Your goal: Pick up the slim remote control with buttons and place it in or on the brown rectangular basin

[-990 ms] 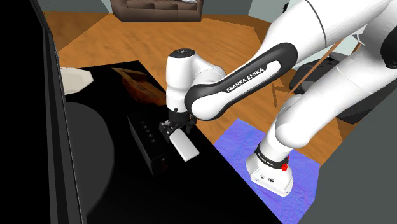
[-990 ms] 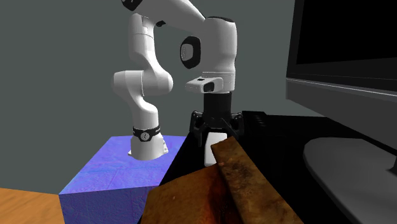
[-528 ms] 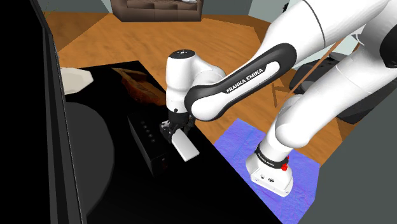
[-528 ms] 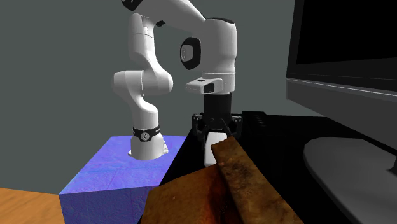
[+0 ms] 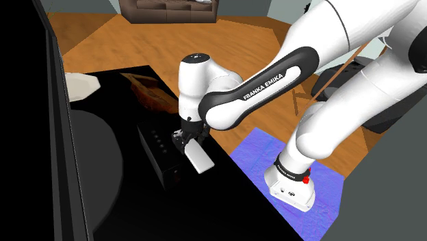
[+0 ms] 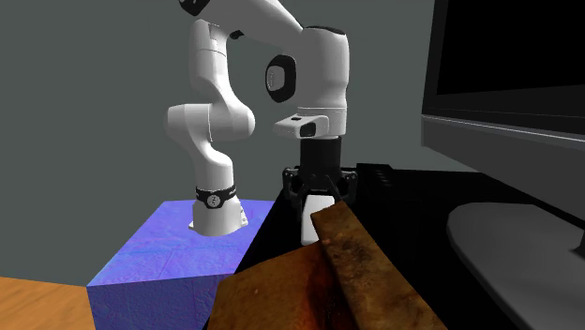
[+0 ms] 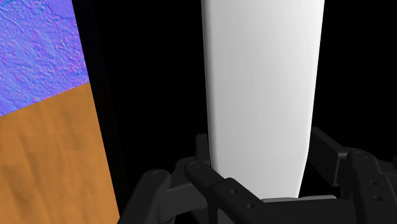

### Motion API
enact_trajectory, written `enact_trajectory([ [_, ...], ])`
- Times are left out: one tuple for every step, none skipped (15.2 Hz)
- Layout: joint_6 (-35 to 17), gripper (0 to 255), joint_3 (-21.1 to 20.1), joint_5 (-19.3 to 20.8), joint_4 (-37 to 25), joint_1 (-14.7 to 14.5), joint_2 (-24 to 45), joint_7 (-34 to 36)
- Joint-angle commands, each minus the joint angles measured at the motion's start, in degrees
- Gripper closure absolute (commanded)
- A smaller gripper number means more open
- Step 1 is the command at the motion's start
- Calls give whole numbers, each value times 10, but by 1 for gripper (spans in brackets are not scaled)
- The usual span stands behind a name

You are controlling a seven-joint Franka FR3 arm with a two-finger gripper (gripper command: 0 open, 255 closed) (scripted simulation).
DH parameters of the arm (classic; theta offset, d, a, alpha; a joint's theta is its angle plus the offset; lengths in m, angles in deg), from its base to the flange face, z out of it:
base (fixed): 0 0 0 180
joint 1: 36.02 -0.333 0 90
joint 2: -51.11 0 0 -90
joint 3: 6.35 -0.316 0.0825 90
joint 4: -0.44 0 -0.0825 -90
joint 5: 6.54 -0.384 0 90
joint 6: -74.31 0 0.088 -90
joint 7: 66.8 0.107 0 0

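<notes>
The slim remote [image 5: 199, 159] is drawn plain white and lies on the black tabletop [image 5: 130, 79] near its edge. My gripper [image 5: 186, 140] points down over one end of it, fingers shut on the remote. In the wrist view the remote [image 7: 261, 89] runs away from the gripper [image 7: 261, 147], with a black finger pressed against each long side. The brown rectangular basin [image 5: 146, 93] sits farther along the table, toward the shoulder view's top. In the second exterior view the basin [image 6: 323, 272] is in the foreground and hides part of the remote [image 6: 315, 214] below the gripper [image 6: 319, 192].
A black box with buttons [image 5: 156, 147] stands right beside the remote. A large dark screen [image 5: 27, 137] with a round foot [image 5: 92, 161] takes up the shoulder view's left. A white object [image 5: 82, 86] lies near the basin. The blue stand [image 5: 301, 185] borders the table.
One second ago the fingers stood wider around the remote's end; they have since closed onto it. The arm and remote have not moved in the last half second.
</notes>
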Motion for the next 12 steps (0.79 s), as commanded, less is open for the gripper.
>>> enact_trajectory([
  [0, 255, 0, 0, 0, 0, 0, 0],
  [10, 255, 2, -2, -3, -1, -7, -2],
  [20, 255, 5, -4, -6, -3, -14, -4],
  [29, 255, 7, -6, -10, -4, -21, -6],
  [39, 255, 10, -8, -13, -5, -27, -7],
  [48, 255, 12, -9, -17, -6, -33, -9],
  [58, 255, 15, -10, -21, -7, -39, -10],
  [67, 255, 17, -11, -24, -8, -45, -12],
  [77, 255, 19, -12, -28, -9, -51, -13],
  [86, 255, 22, -12, -32, -9, -56, -14],
  [95, 255, 24, -13, -37, -10, -61, -15],
  [104, 255, 26, -13, -41, -10, -66, -16],
])
